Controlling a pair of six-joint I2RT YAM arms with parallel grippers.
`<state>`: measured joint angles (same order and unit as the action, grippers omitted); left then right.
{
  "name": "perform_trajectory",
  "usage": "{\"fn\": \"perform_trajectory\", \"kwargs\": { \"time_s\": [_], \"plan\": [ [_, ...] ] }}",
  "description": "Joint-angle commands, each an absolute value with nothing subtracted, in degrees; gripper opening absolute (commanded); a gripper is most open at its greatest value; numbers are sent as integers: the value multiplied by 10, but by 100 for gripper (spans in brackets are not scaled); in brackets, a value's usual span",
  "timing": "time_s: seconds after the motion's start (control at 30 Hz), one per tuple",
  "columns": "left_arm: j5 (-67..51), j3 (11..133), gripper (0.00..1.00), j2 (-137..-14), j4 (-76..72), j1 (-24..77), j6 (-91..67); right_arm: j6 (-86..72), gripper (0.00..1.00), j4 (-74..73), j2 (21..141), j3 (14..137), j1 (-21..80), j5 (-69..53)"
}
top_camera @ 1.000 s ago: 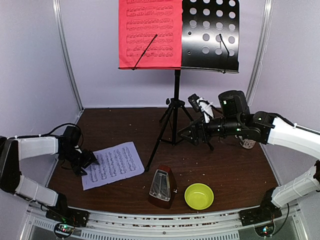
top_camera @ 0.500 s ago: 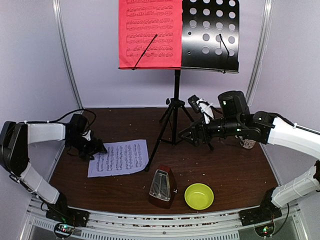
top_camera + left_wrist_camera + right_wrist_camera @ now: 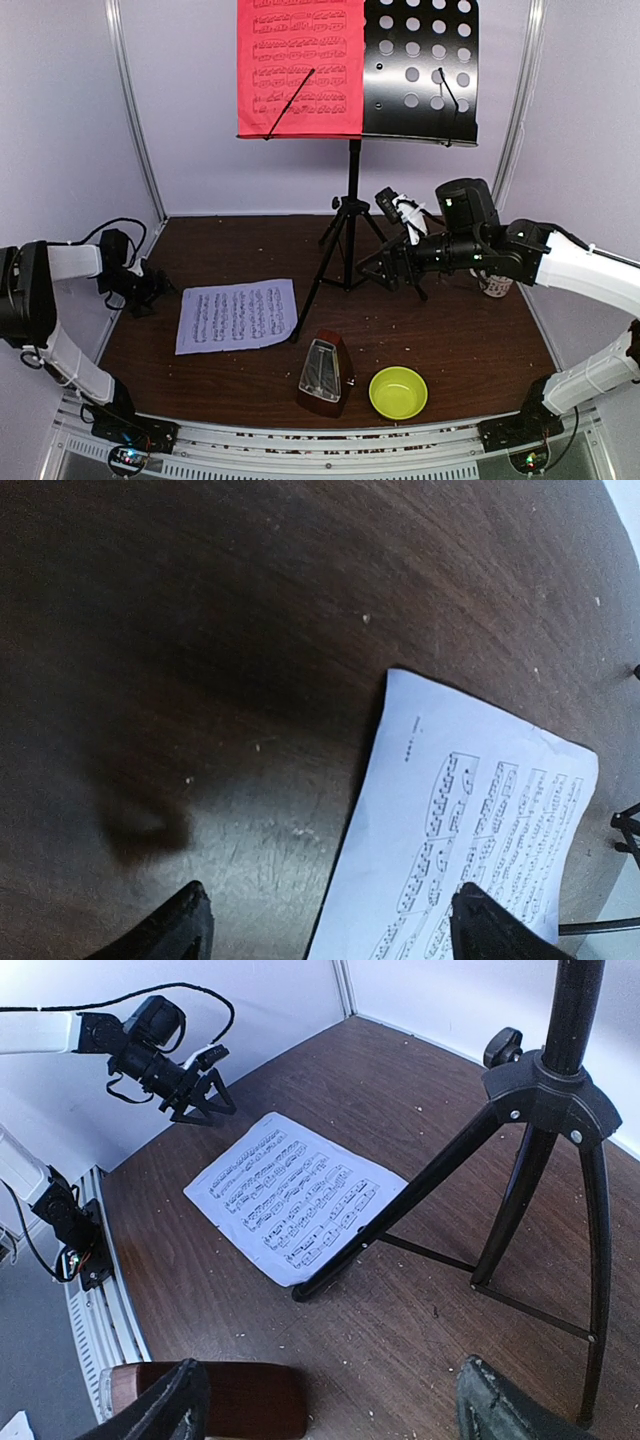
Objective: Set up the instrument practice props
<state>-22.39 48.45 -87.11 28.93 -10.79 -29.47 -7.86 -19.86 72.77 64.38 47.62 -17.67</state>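
My left end effector (image 3: 150, 291) has backed off to the left. A second ago it was on the left edge of the white music sheet (image 3: 237, 315); now it hangs clear of it, fingers spread wide with nothing between them. In that time the white music sheet slid to the right and turned squarer to the near edge. It lies flat on the surface (image 3: 470, 340), just left of the music stand (image 3: 352, 190), one tripod foot touching or just over its right edge.

The right end effector (image 3: 375, 270) has not moved. It hovers by the tripod's right legs, jaws wide and empty.

The red music sheet (image 3: 300, 70) sits on the left half of the stand's desk, as before. The metronome (image 3: 325, 372) stands near the front edge, with the yellow-green bowl (image 3: 398, 392) just right of it.
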Motion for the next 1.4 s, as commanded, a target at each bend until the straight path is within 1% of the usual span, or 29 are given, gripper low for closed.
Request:
{"fn": "perform_trajectory", "kwargs": {
  "time_s": [0.0, 0.1, 0.3, 0.5, 0.6, 0.73, 0.9, 1.07, 1.23, 1.37],
  "plan": [
    [-234, 547, 84, -928, 278, -111, -247, -77, 86, -203, 727, 661, 479, -164],
    [-235, 591, 83, -982, 289, -111, -213, -80, 86, -205, 722, 658, 479, -161],
    [-314, 641, 79, -1070, 323, -98, -137, -82, 86, -209, 716, 656, 479, -153],
    [-355, 647, 78, -1108, 351, -42, -98, -83, 86, -208, 719, 658, 479, -151],
    [-371, 646, 78, -1121, 360, 1, -85, -82, 86, -209, 724, 663, 479, -152],
    [-394, 633, 77, -1120, 347, 45, -91, -80, 86, -211, 728, 669, 479, -152],
    [-445, 598, 76, -1107, 277, 70, -129, -81, 86, -210, 729, 670, 479, -153],
    [-455, 606, 78, -1107, 282, 114, -116, -83, 86, -207, 732, 672, 479, -156],
    [-398, 596, 76, -1050, 256, 116, -124, -83, 86, -210, 729, 673, 479, -153],
    [-382, 602, 77, -1012, 233, 115, -126, -83, 86, -213, 724, 670, 479, -151]
  ]
}}
